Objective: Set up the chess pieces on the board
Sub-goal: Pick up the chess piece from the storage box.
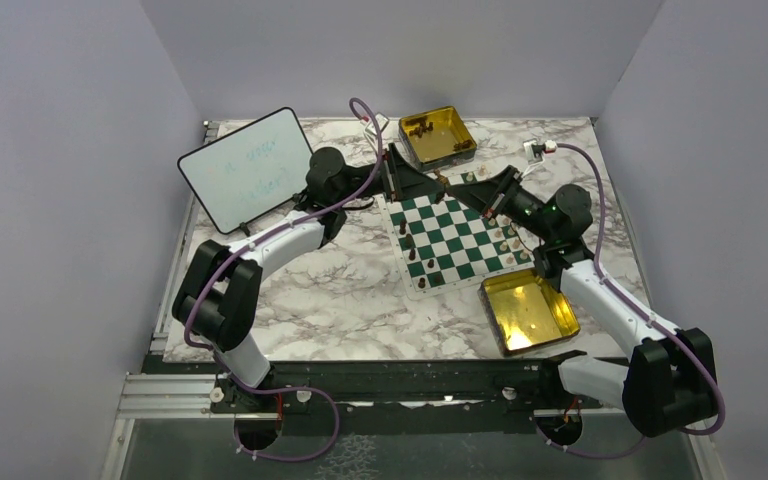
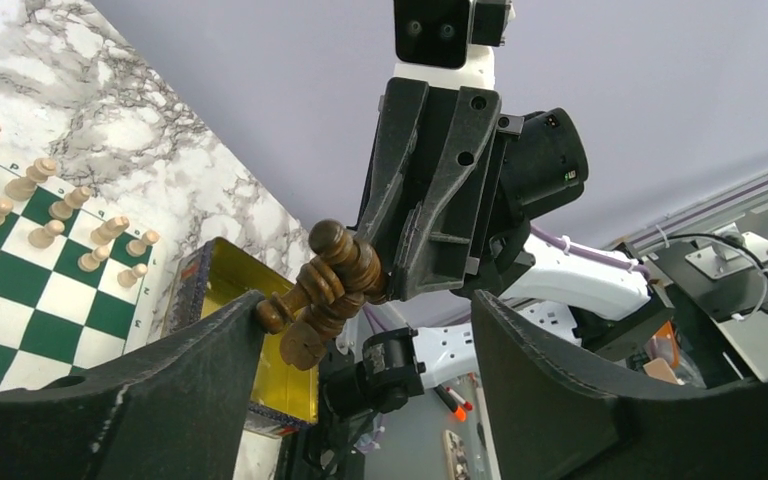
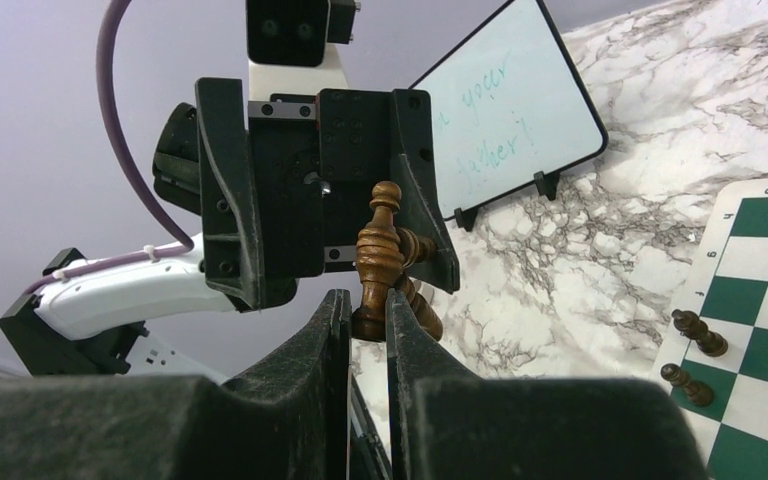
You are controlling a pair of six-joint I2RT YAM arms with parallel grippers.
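Both grippers meet in the air above the far edge of the green and white board [image 1: 450, 238]. My right gripper [image 3: 366, 297] is shut on the base of a dark brown chess piece [image 3: 378, 255]. A second dark piece [image 3: 422, 305] lies slanted against it. My left gripper [image 2: 365, 305] faces them, open wide, and the tip of one finger [image 2: 245, 315] touches the dark pieces [image 2: 332, 280]. Cream pieces [image 2: 60, 205] stand in rows on the board's right side [image 1: 508, 240]. A few dark pieces [image 1: 410, 240] stand on its left side.
A gold tin [image 1: 438, 137] holding dark pieces sits beyond the board. Another gold tin [image 1: 528, 310] lies open near the board's near right corner. A white whiteboard [image 1: 245, 168] with a black rim stands at the far left. Marble tabletop [image 1: 330, 290] surrounds the board.
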